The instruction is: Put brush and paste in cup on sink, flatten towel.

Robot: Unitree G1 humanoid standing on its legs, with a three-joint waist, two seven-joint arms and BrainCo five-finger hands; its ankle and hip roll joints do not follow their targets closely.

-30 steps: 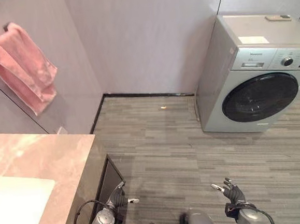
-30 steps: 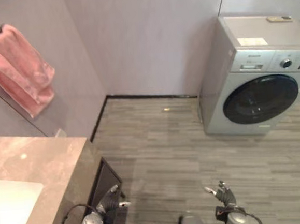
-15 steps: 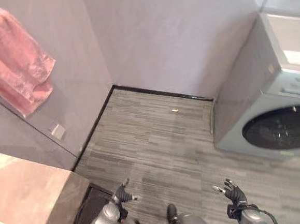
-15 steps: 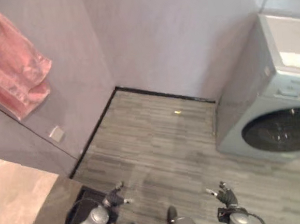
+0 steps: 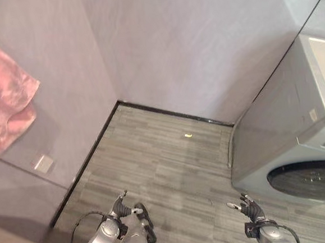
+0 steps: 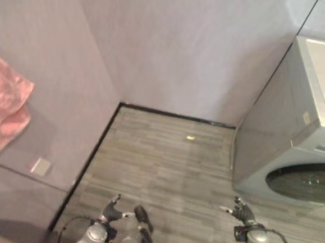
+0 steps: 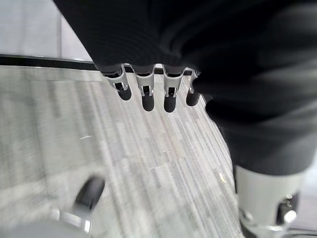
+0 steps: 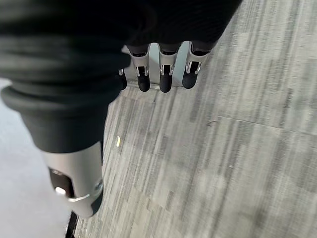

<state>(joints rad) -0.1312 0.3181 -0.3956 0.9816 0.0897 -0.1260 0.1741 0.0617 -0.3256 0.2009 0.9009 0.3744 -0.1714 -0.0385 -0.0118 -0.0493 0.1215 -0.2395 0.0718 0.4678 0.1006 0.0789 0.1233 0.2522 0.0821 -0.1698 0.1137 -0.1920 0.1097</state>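
Note:
A pink towel [image 5: 4, 111] hangs bunched and folded over on the left wall, high up at the view's left edge. My left hand [image 5: 119, 206] hangs low over the grey plank floor with relaxed fingers [image 7: 147, 94] and nothing in it. Low on the right, my right hand [image 5: 248, 209] is likewise open and empty, its fingers [image 8: 166, 74] loose above the floor. Both hands are far below the towel and apart from it.
A silver washing machine [image 5: 299, 144] with a dark round door stands against the back wall on the right. A wall socket [image 5: 43, 163] sits low on the left wall. A small yellowish scrap [image 5: 188, 135] lies on the floor near the corner.
The camera has moved forward, so the stone counter and white sink have left the picture and the towel sits at the left edge. Both hands stay low and open.

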